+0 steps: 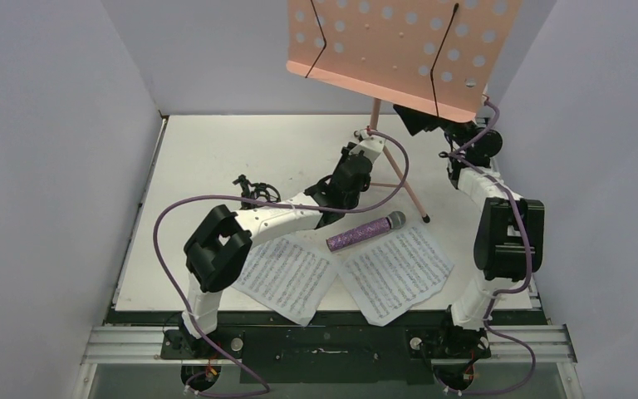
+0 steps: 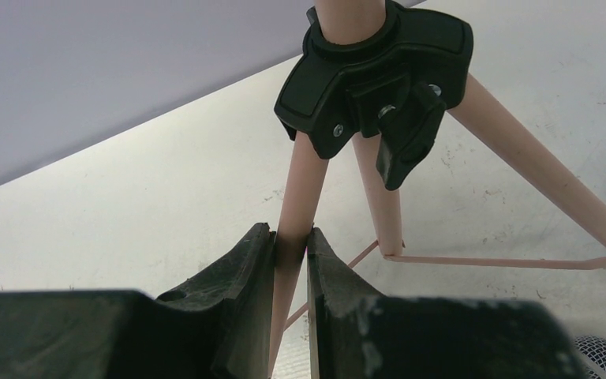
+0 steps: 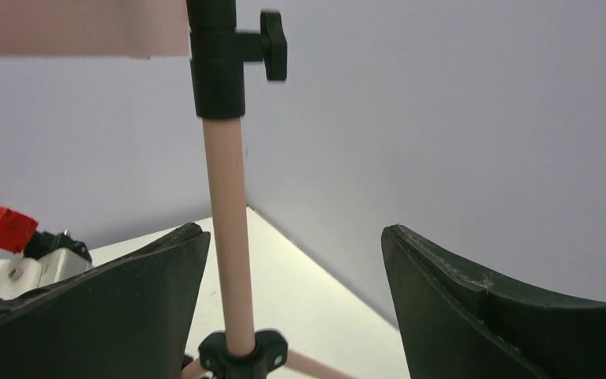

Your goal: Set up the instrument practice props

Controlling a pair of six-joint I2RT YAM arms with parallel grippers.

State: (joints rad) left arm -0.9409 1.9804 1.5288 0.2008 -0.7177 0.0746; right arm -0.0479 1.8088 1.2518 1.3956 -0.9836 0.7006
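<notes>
The pink perforated music stand (image 1: pixel 390 46) stands upright at the back of the table on its tripod legs. My left gripper (image 1: pixel 364 148) is shut on one pink leg (image 2: pixel 304 174), just below the black hub (image 2: pixel 375 71); the fingertips (image 2: pixel 262 245) press both sides. My right gripper (image 3: pixel 293 260) is open, and the stand's pole (image 3: pixel 229 237) rises between its fingers, close to the left one, apart from both. In the top view this gripper (image 1: pixel 415 119) is partly hidden under the tray. The purple glitter microphone (image 1: pixel 365 233) lies just behind two white sheet-music pages (image 1: pixel 282 278) (image 1: pixel 395 270). The small black shock-mount tripod (image 1: pixel 253 189) sits at the left.
Grey walls enclose the table on three sides. The stand's front leg ends at a foot (image 1: pixel 425 218) near the microphone head. A black collar with a knob (image 3: pixel 225 71) sits on the pole under the tray. The left arm's purple cable (image 1: pixel 399 179) loops past the legs.
</notes>
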